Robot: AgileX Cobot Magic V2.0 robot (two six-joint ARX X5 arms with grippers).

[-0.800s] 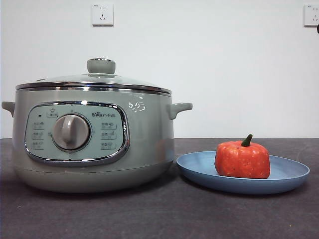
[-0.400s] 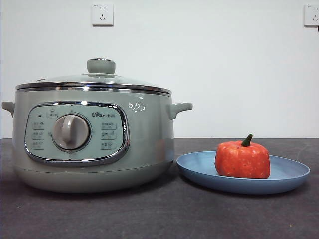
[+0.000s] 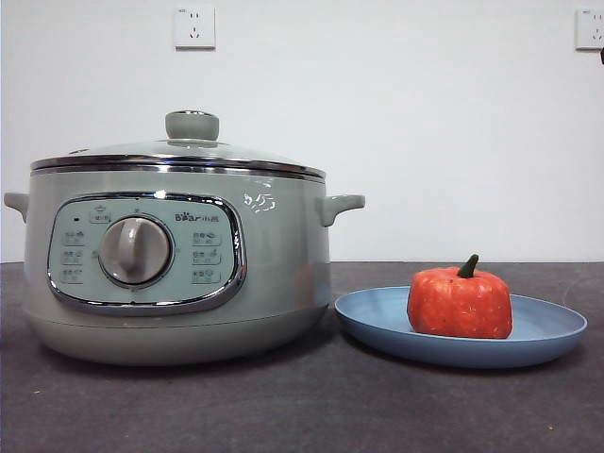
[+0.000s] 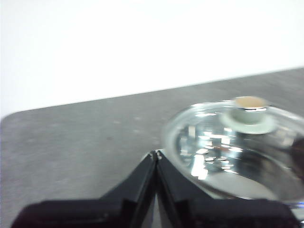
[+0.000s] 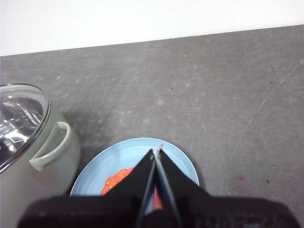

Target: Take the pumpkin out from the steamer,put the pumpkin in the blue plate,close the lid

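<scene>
The sage-green steamer stands at the left of the front view with the glass lid sitting closed on it, pale green knob on top. The orange-red pumpkin with its green stem rests in the blue plate to the steamer's right. My left gripper is shut and empty, held above and beside the lid. My right gripper is shut and empty, high above the blue plate; the pumpkin shows partly behind its jaws.
The dark grey table runs to a white wall with two sockets. The steamer's side handle shows next to the plate in the right wrist view. A black arm tip shows at the front view's right edge.
</scene>
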